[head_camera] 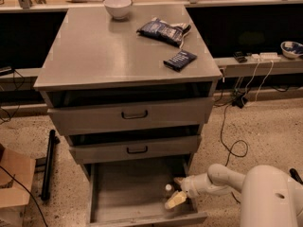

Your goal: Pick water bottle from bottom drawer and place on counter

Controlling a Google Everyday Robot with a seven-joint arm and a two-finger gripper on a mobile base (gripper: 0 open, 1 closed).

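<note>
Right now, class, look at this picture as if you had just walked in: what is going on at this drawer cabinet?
A robot arm reaches in from the lower right into the open bottom drawer. Its gripper is low at the drawer's right side, right at the small water bottle. The bottle is down in the drawer and not yet on the counter. A white bowl and two dark packets lie on the counter.
</note>
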